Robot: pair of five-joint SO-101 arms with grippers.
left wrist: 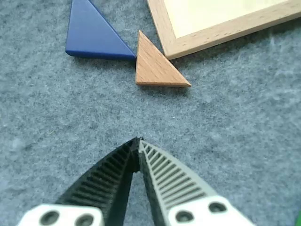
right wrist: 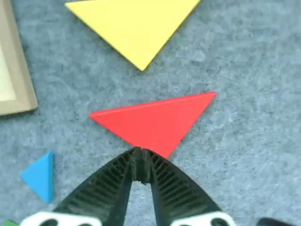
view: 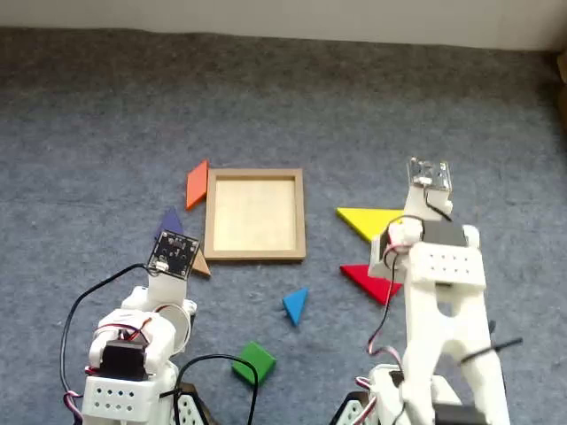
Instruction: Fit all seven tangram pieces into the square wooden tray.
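Currently, by item:

- Square wooden tray (view: 256, 255): lying flat on the grey carpet (view: 106, 133), ahead of and between the arms. All seven pieces are lying outside it.
- Left gripper (left wrist: 138, 141): hovering near the tray's corner with its tips pressing together and holding nothing.
- Right gripper (right wrist: 141, 156): likewise pinching shut on nothing, and hanging over the near edge of the red triangle (right wrist: 153, 122).
- Yellow triangle (right wrist: 136, 23): lying just beyond the red one.
- Light blue triangle (view: 296, 305) and green square (view: 255, 361): sitting apart on the near carpet.
- Orange piece (view: 197, 184): resting beside the tray's far left corner.
- Dark blue triangle (left wrist: 91, 33) and bare-wood triangle (left wrist: 155, 66): touching, the blue one's tip against the wooden one's side, with the wooden one lying against the tray frame.

Hazards, as judged:

- Jaws descending while shut are likely to shove a thin, flat piece across the carpet rather than grip it.
- Lifting the wooden triangle is apt to nudge the dark blue triangle or the tray.
- A large triangle going in askew is liable to leave no room for the rest.
- Both arms working over the tray together are risking a collision.
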